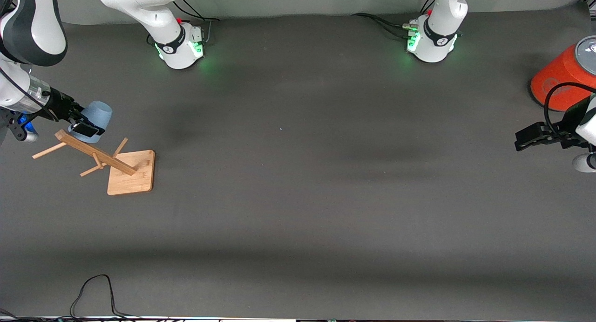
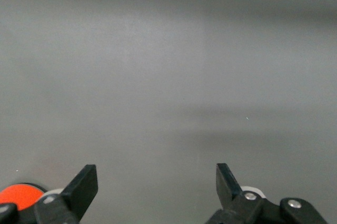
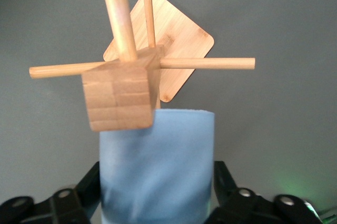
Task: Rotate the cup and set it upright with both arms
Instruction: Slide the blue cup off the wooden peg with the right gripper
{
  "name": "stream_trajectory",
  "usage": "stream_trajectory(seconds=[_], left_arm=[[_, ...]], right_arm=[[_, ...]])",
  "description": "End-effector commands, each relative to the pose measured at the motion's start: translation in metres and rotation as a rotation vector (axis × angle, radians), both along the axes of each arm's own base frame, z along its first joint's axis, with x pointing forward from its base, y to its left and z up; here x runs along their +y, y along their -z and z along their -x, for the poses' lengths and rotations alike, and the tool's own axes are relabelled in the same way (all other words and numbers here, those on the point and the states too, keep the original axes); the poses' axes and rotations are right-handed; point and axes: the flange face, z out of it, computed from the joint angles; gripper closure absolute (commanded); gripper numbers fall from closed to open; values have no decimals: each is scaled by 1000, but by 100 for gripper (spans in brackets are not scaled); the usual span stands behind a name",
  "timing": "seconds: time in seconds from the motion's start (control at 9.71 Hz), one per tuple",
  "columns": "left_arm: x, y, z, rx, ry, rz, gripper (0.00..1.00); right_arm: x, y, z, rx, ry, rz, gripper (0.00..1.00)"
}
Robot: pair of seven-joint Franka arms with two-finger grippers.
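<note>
Cup (image 1: 97, 117) clamped in right gripper (image 1: 83, 124), up beside the wooden rack's (image 1: 100, 160) top, at the right arm's end. Risk: cup clips a peg on rotation. Left gripper (image 1: 526, 140) waits, fingers apart, near orange container (image 1: 561, 77).

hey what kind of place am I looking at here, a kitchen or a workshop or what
Most likely a robotics lab bench, not a kitchen. Two arms are bolted to a dark grey table. The right gripper holds a pale blue cup by a wooden mug tree, while the left gripper waits open near an orange container.
</note>
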Motion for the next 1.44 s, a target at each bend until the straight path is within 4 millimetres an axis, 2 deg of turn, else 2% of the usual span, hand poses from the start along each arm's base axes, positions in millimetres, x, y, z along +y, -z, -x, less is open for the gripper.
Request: stream_trajectory(seconds=[0.0, 0.21, 0.52, 0.62, 0.93, 1.13, 1.34], left_arm=[[0, -2, 1, 1, 15, -6, 0], [3, -2, 1, 3, 11, -3, 0], [-1, -2, 1, 1, 15, -4, 0], [2, -2, 1, 3, 11, -3, 0], [-1, -2, 1, 1, 15, -3, 0], [0, -2, 1, 1, 14, -3, 0], [-2, -2, 1, 1, 17, -3, 0]], right_arm=[[0, -2, -1, -16, 15, -2, 54], [2, -4, 0, -17, 12, -3, 54], [15, -26, 4, -3, -9, -7, 54], [35, -41, 4, -15, -48, -12, 54], [89, -78, 23, -12, -4, -12, 55], [142, -95, 31, 11, 45, 7, 56], [204, -102, 38, 14, 112, 29, 56]])
